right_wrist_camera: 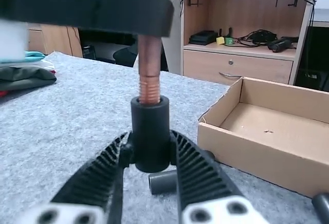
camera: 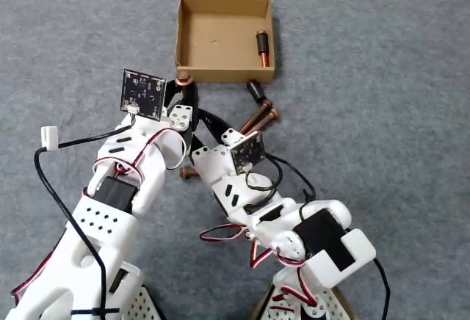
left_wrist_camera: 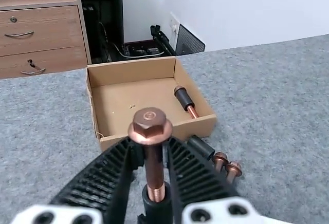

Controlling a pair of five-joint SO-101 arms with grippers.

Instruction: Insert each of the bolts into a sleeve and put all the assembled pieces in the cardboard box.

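Cardboard box (camera: 220, 75): one assembled piece (camera: 262, 48) inside. My left gripper (left_wrist_camera: 149, 149) pinches a bolt (left_wrist_camera: 149, 124), its tip entering the sleeve (right_wrist_camera: 150, 126) clamped in my right gripper (right_wrist_camera: 150, 149). Loose bolts (camera: 261, 117) lie beside the box, not yet done.

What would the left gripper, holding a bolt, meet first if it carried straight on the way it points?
Hard to say; the cardboard box lies just ahead of the left gripper, but depth is unclear, so I can't tell whether it would meet anything there or pass above.
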